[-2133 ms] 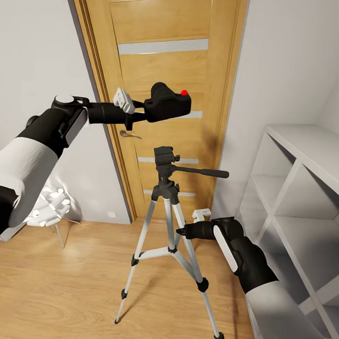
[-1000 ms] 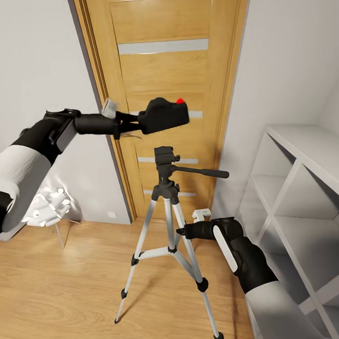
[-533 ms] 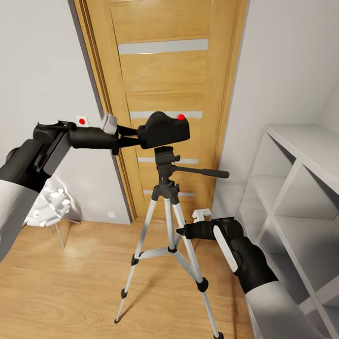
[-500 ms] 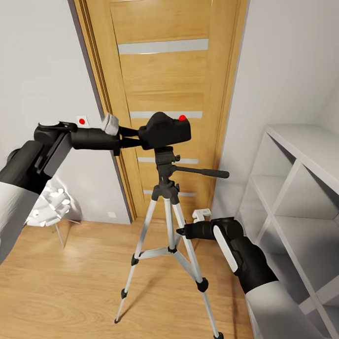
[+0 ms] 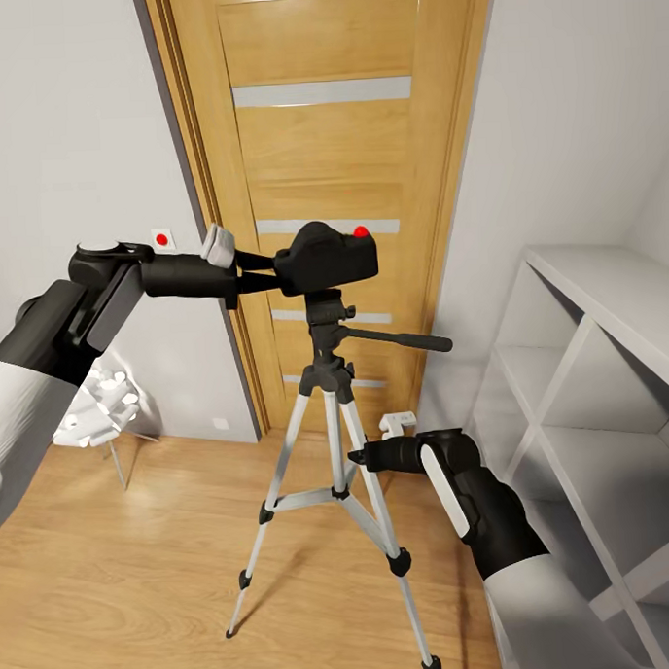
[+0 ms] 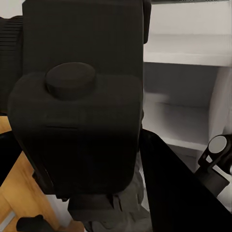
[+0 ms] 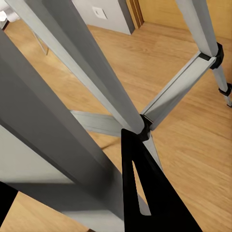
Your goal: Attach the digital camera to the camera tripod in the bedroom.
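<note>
The left gripper (image 5: 257, 271) reaches in from the left at about door-handle height, its jaws clamped on the left end of the digital camera (image 5: 325, 258). The camera is a matte black box with a rounded hump and a red dot on its top. It sits level, directly over the black head of the camera tripod (image 5: 329, 393); its underside looks to be touching or just above the head plate, and which of the two cannot be told. In the left wrist view the camera (image 6: 79, 101) appears very close, with white shelving behind it.

The tripod stands on the light wood plank floor (image 5: 121, 568) in front of the oak door (image 5: 327, 160), which has frosted stripes. Its three silver-white legs are spread, and its long black pan handle points to the right.

The right gripper (image 5: 357, 458) is low down, against the tripod's right leg. Whether its jaws grip the leg cannot be told. The right wrist view shows the leg (image 7: 87, 87) and its braces at close range.

White cube shelving (image 5: 609, 381) stands at the right. A small white lamp (image 5: 96, 408) on thin legs stands by the wall at the left.
</note>
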You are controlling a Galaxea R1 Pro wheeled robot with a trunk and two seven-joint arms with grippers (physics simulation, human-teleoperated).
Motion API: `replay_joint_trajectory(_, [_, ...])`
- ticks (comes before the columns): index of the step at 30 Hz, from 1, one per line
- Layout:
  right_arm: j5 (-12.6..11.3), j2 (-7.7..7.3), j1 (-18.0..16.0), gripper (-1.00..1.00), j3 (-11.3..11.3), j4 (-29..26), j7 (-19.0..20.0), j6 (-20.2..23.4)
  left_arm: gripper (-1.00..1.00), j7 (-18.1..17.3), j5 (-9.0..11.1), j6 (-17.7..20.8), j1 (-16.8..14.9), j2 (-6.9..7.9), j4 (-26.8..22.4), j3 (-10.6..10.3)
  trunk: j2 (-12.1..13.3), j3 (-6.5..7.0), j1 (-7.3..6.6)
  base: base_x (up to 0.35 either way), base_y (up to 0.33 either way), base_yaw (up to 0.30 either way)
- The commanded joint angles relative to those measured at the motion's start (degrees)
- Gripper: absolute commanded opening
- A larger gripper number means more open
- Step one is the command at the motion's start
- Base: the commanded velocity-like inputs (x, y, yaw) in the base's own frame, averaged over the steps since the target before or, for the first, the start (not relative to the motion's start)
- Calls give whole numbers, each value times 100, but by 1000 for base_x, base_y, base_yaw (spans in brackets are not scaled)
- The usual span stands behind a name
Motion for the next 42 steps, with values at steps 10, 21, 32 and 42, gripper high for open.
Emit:
replay_joint_trajectory(10, [151,-3,-4,-100,-5,31,-26,21,-100,-23,68,-11,-9,77,274,-15,-9,-13,5,0,0,0])
replay_joint_trajectory(21, [151,-2,-4,-100,-5,31,-25,29,-100,-23,56,-158,-9,125,660,-15,-9,-13,5,0,0,0])
replay_joint_trajectory(32, [151,-5,-4,-100,-5,31,-24,29,-100,-24,59,-298,-9,119,771,-17,-9,-13,5,0,0,0])
replay_joint_trajectory(42, [151,-10,-4,-100,-5,31,-22,35,-100,-38,63,-330,-9,102,710,-20,-9,-13,5,0,0,0])
